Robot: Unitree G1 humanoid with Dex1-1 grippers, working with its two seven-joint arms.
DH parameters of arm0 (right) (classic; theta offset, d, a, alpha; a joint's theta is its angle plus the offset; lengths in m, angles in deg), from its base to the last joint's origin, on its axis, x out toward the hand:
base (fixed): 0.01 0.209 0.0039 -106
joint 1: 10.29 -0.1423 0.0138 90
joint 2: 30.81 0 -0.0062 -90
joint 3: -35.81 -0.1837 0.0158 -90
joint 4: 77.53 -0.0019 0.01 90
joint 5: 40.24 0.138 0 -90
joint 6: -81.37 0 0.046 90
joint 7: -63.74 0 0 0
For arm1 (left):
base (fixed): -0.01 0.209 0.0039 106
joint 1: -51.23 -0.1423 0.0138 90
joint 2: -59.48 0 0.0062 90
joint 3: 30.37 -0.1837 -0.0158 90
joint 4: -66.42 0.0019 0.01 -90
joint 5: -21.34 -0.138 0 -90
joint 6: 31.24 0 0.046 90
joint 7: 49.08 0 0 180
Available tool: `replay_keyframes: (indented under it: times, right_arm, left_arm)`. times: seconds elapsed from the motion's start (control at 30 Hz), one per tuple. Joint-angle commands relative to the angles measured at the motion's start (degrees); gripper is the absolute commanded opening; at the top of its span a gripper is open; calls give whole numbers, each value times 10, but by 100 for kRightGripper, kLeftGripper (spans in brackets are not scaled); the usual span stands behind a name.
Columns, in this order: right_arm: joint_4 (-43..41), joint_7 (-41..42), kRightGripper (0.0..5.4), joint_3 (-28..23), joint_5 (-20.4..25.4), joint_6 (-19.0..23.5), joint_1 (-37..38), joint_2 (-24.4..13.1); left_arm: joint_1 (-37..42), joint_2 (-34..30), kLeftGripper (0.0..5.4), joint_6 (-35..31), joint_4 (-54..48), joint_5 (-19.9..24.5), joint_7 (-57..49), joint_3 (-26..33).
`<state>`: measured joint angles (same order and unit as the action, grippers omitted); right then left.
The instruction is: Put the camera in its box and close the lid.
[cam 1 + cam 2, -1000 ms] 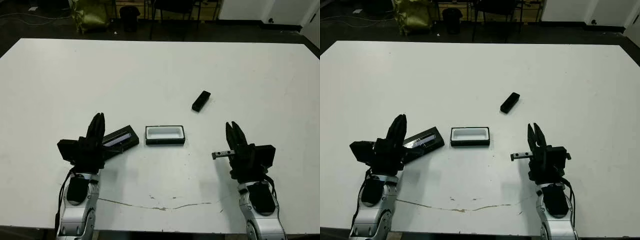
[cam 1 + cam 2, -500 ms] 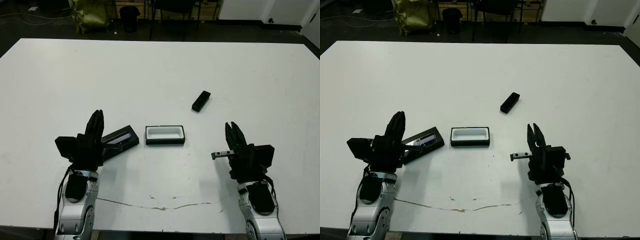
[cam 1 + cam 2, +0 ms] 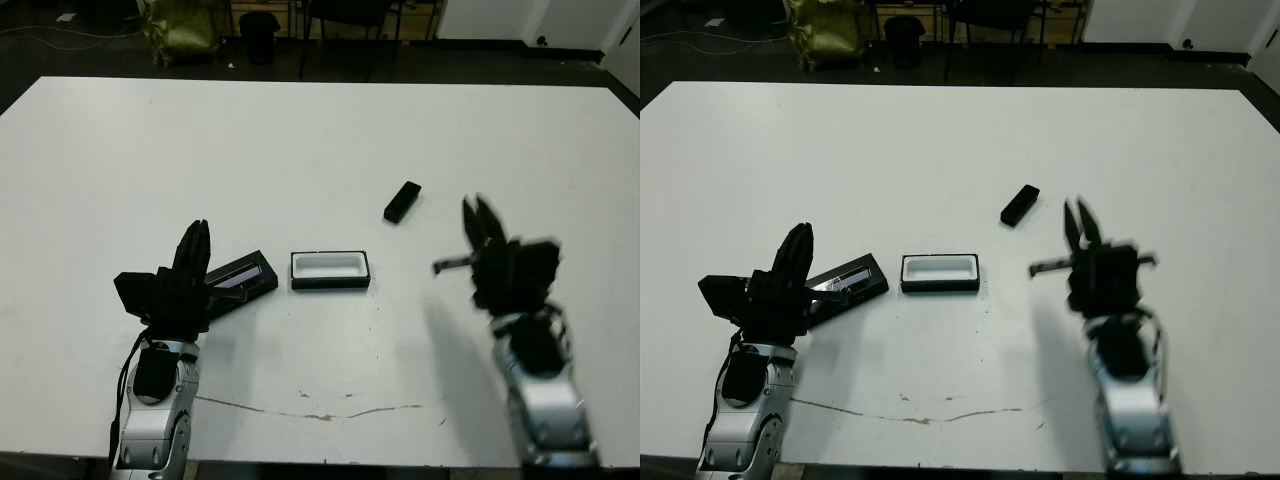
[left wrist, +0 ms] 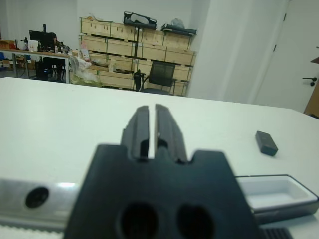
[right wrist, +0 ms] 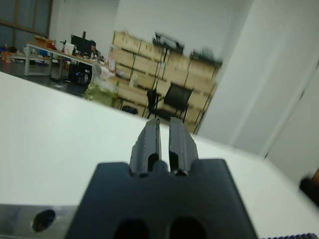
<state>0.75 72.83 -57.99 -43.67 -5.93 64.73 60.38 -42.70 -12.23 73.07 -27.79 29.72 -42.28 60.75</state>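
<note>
Camera lay far-left of my right fingers, long axis running near-left to far-right; right arm nearer. Both pairs of fingers were nearly closed, grasping nothing. Box sat open.

A workshop or lab is suggested: stacked wooden crates are seen along a wall, with desks and a black office chair.

White walls; wooden crates stacked behind a black chair.
</note>
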Motion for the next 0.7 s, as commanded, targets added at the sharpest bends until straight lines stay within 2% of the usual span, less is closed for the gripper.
replay_keyframes:
  times: [0.03,0.13,0.33,0.57,0.7]
  right_arm:
    - [63,27,0,0,-21,17,-84,-54]
    - [156,64,0,11,-21,1,-172,-85]
    - [397,115,0,62,-55,-13,-353,-106]
    - [695,114,0,143,-135,-67,-523,-70]
    - [782,101,0,177,-172,-81,-569,-46]
  left_arm:
    - [-3,-4,1,-1,11,2,3,3]
    - [-5,-4,1,-4,7,-4,-2,2]
    - [-4,-4,1,2,16,-3,1,2]
    - [-2,-4,1,0,20,2,7,1]
    - [-2,-4,1,-7,17,0,4,-1]
